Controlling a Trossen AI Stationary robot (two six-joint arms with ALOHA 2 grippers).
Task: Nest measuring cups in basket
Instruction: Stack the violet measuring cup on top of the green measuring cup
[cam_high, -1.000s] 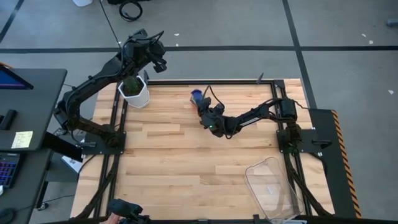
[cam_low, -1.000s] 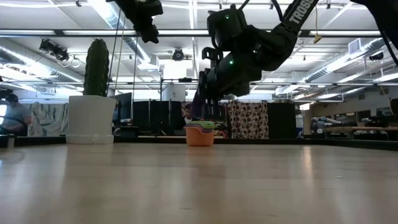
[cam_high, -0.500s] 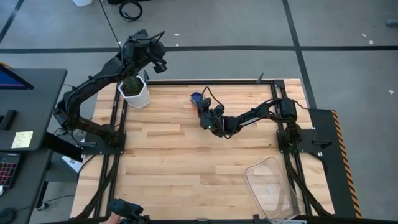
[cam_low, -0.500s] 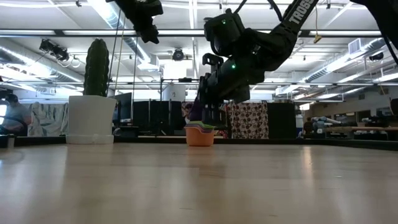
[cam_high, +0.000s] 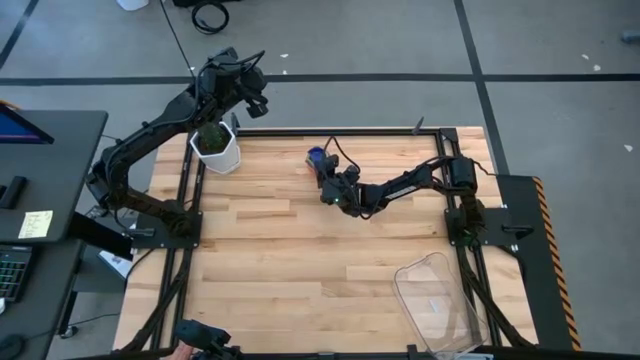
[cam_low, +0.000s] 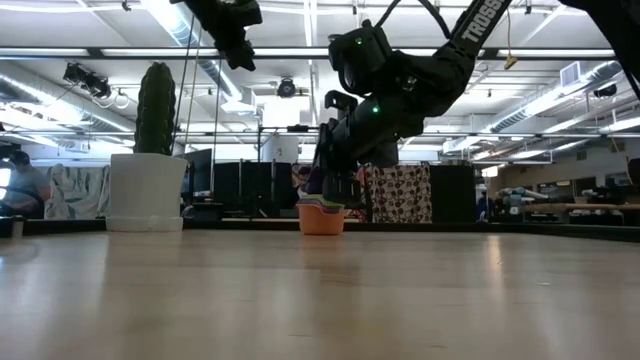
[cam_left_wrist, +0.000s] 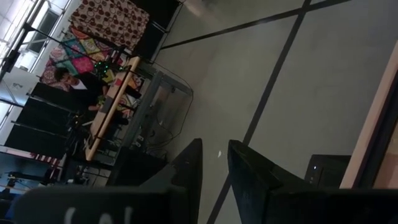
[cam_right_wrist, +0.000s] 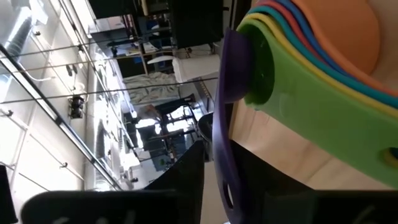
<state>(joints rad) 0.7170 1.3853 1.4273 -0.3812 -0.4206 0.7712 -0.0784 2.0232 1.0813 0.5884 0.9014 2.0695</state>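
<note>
Left gripper (cam_high: 252, 92) raised beyond the table's far left corner, above and just behind the white pot (cam_high: 217, 148); seen from overhead as a dark mass only, fingers not resolved there. From the left wrist, two dark fingers (cam_left_wrist: 189, 168) set close with a narrow gap, nothing between them, bare floor beyond. At table height, pot (cam_low: 146, 192) with a tall green cactus (cam_low: 155, 108) standing at left, left gripper (cam_low: 232, 30) hanging high above the table.

Toward the middle, near the far edge: cups (cam_high: 316, 158) seen from above as a small blue spot with a hint of red beside it, mostly covered by the right gripper (cam_high: 328, 180). Low view adds the stack (cam_low: 322, 214) resting on the wood, orange outermost at the base, green and purple-blue rims on top, right gripper (cam_low: 335, 185) directly over it. Right wrist alone gives the grip: fingers (cam_right_wrist: 186, 180) part open around the flat handle of a purple cup (cam_right_wrist: 227, 93) tipped on edge against the nested green, yellow, blue and orange set (cam_right_wrist: 317, 68).

Far right, near corner: clear basket (cam_high: 438, 300), well apart from the cups, visible only from overhead.
</note>
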